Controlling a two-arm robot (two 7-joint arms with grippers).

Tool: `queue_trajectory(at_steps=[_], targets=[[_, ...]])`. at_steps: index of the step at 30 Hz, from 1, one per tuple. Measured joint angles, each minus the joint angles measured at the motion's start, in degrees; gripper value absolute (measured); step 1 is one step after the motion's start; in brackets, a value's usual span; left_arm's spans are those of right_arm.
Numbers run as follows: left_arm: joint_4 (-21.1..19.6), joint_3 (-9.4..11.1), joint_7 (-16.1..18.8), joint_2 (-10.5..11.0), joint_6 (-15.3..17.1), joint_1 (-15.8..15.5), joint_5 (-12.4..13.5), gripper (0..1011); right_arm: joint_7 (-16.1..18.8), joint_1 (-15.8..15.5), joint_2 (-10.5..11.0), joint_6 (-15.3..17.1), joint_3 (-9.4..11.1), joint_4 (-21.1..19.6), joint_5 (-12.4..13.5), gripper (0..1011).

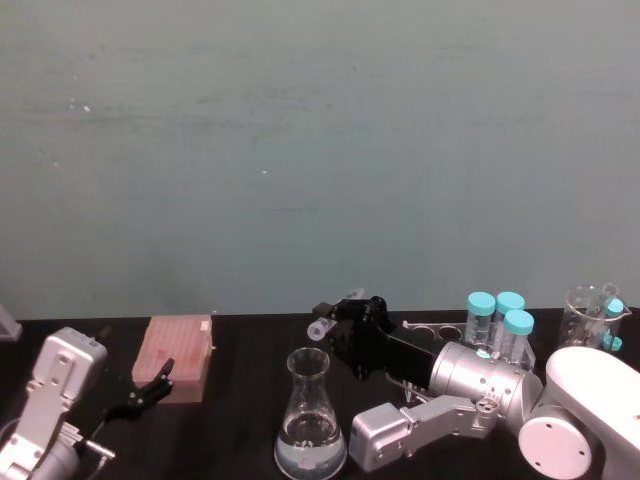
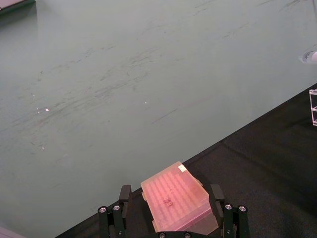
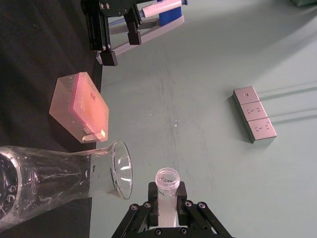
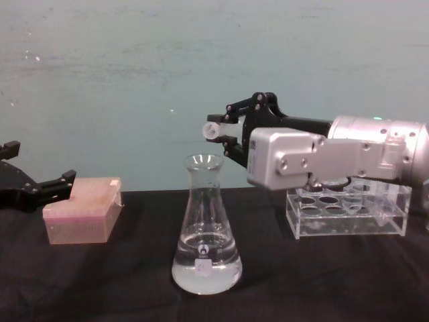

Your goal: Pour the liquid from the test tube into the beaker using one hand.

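Test tube (image 4: 212, 129) horizontal, mouth leftward above beaker (image 4: 206, 228) rim; right tool (image 4: 222, 130) clamped on it; left tool (image 2: 170, 197) apart.

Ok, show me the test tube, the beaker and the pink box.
test tube (image 4: 212, 129): chest view, open mouth end.
beaker (image 4: 204, 228): chest view, sloping glass body.
pink box (image 4: 78, 227): chest view, front side.
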Motion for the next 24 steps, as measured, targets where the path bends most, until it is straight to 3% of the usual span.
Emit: queue_trajectory(at_steps=[24], targets=[[0.00, 0.00, 0.00, 0.00, 0.00, 0.00, 0.00, 1000, -6.16, 0.66, 1.95, 1.17, -3.44, -0.93, -6.72, 203]])
